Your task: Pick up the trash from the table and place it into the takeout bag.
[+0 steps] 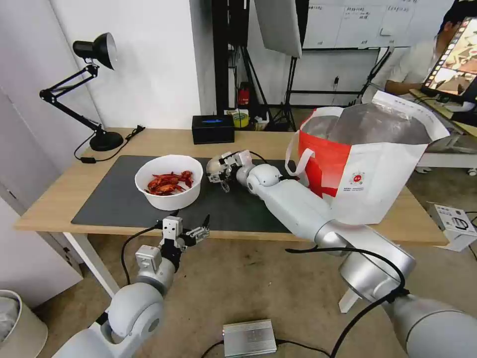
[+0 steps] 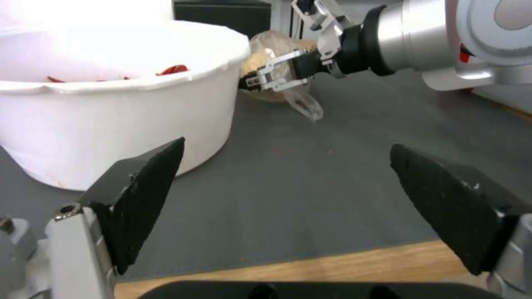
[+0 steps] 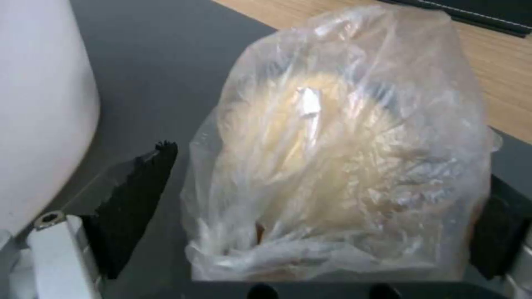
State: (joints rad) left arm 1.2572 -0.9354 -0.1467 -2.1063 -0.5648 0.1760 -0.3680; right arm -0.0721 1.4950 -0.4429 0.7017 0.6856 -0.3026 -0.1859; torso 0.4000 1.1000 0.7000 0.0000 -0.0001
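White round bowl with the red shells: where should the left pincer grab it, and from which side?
Judging by its pose, pinch the thin rim of the white round bowl on its near edge, one finger inside, one outside. The whole bowl is too wide to span. The open left pincer sits at the table's front edge, so coming from there looks simplest.

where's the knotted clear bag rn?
On the dark mat, just right of the white bowl: the knotted clear bag sits between the right gripper fingers.

White bowl of red shells on grey mat; clear bag just beside; takeout bag upright
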